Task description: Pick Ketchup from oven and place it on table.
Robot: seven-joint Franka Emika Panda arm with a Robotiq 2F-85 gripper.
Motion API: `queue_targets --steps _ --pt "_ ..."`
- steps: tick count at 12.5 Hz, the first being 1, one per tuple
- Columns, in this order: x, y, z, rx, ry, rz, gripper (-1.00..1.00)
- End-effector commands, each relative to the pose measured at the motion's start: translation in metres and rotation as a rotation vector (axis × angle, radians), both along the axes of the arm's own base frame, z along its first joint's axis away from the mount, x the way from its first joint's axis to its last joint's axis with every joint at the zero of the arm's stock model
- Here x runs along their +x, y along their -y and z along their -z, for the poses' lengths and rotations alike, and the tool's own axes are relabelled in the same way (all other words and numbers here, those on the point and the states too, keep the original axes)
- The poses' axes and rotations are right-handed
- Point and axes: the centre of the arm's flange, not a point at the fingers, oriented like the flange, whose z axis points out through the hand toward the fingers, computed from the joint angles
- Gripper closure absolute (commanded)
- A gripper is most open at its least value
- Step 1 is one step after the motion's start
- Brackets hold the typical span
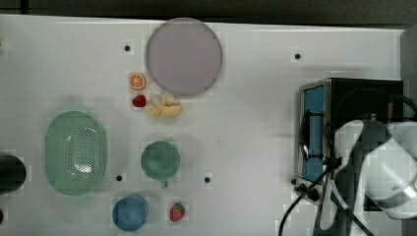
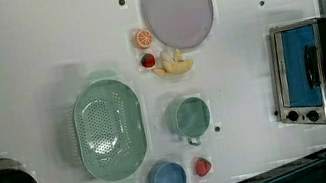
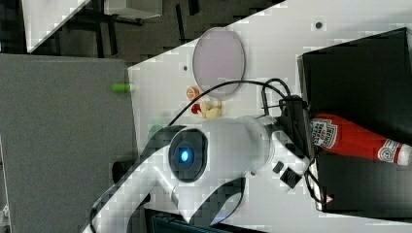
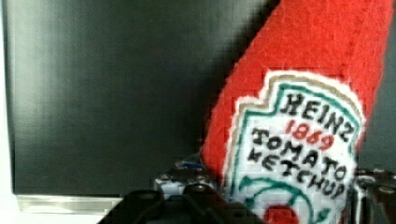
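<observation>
Barely started imo: the ketchup bottle (image 3: pixel 357 138) is lying on the black top of the toaster oven (image 3: pixel 359 63) w/ the gripper (image 4: pixel 280 200) right at its label end, jaws already clamped on it, so lift + move to the table (image 1: pixel 246 128) are left.

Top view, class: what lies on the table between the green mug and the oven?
Nothing but bare white table and one small black dot hole; the stretch from green mug to oven is bare.
</observation>
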Motion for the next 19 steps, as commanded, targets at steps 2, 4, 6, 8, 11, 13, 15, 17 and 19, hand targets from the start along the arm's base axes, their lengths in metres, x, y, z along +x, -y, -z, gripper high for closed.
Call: queue_targets --steps 2,4,6,8,11,13,15,17,19 --pt "0.034 -0.018 -0.124 -0.092 0.104 -0.095 -0.29" --pt "0.048 -0.048 -0.180 -0.110 0.096 -0.176 -0.29" --pt "0.061 -0.091 -0.218 -0.079 0.086 -0.251 -0.29" --pt "0.075 -0.150 -0.238 -0.034 0.049 -0.354 -0.29" --pt "0.098 -0.256 -0.235 0.008 0.004 -0.544 -0.29" --pt "0.106 -0.312 -0.219 0.025 -0.022 -0.643 -0.29" --pt "0.103 -0.350 -0.188 0.053 -0.081 -0.708 -0.29" --pt "0.094 -0.366 -0.145 0.082 -0.154 -0.733 -0.29" --pt "0.088 -0.365 -0.098 0.084 -0.161 -0.731 -0.29"
